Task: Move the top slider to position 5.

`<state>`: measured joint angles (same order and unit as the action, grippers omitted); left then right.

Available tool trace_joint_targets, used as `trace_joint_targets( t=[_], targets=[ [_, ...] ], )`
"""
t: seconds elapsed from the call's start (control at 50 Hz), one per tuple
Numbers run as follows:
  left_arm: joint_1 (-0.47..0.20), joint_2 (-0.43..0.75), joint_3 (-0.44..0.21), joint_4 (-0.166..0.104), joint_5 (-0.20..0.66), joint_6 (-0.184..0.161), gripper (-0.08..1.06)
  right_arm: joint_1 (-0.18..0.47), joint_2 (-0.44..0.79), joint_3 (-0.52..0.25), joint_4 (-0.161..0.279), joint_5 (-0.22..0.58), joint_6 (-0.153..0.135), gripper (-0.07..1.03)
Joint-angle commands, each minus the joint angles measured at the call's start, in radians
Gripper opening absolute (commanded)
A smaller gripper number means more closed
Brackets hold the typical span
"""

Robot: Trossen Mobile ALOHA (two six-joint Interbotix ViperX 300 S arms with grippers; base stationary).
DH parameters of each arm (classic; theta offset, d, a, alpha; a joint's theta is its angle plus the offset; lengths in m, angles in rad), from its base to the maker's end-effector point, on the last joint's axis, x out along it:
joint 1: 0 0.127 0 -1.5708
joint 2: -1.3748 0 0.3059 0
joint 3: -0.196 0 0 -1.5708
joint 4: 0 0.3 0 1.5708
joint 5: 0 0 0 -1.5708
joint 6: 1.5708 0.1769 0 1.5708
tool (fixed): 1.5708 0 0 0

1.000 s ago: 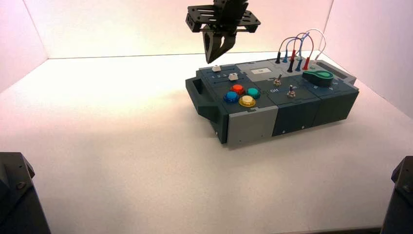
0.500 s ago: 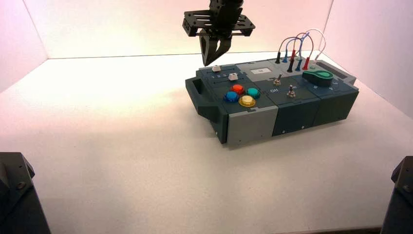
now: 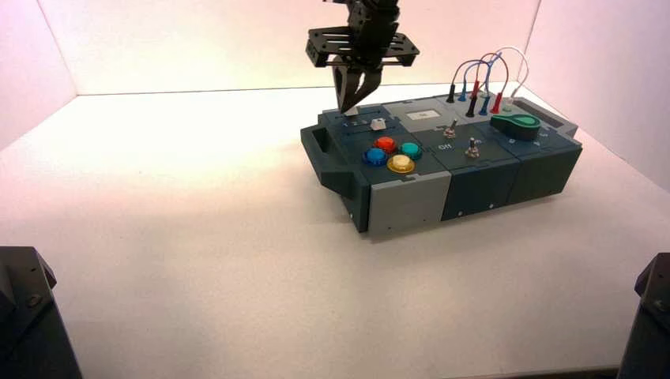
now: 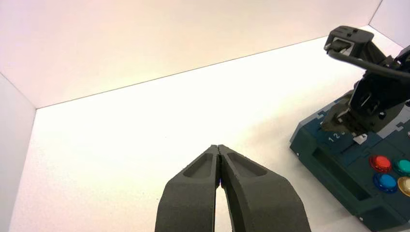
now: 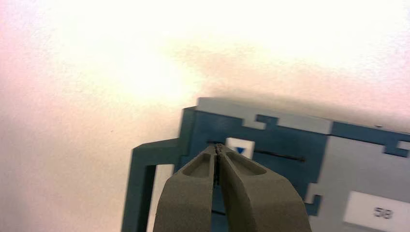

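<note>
The top slider's white knob [image 5: 240, 147], marked with a blue triangle, sits on its dark rail near the handle end of the box [image 3: 407, 201]. My right gripper [image 5: 218, 146] is shut and empty. Its tips are down at the rail, close beside the knob on the handle side. In the high view the right gripper [image 3: 348, 107] covers part of that knob. The second slider's white knob [image 3: 378, 123] lies just in front of it. My left gripper [image 4: 218, 147] is shut and empty, parked off to the left of the box.
In front of the sliders are red [image 3: 385, 144], blue [image 3: 375, 156], teal [image 3: 410, 149] and yellow [image 3: 400, 163] push buttons. Two toggle switches [image 3: 450, 129], a green knob [image 3: 516, 123] and looped wires [image 3: 482, 79] lie to the right. White walls enclose the table.
My right gripper has come down from above the box to the top slider's knob. The left arm has not moved.
</note>
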<state>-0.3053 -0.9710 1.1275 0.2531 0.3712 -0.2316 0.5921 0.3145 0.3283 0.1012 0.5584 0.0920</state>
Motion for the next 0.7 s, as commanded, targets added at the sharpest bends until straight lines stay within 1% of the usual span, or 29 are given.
trace_joint_targets(
  t=[0.02,0.48,0.7],
  targets=[
    [0.000,0.003,-0.012,0.003,-0.012,0.002,-0.03,-0.008,-0.020,-0.029,-0.003,-0.003,0.002,-0.02],
    [0.000,0.003,-0.012,0.005,-0.012,0.002,-0.03,-0.009,0.008,-0.043,-0.006,-0.003,0.002,-0.02],
    [0.000,0.003,-0.012,0.003,-0.014,0.002,-0.03,-0.020,0.021,-0.044,-0.006,-0.005,0.002,-0.02]
  ],
)
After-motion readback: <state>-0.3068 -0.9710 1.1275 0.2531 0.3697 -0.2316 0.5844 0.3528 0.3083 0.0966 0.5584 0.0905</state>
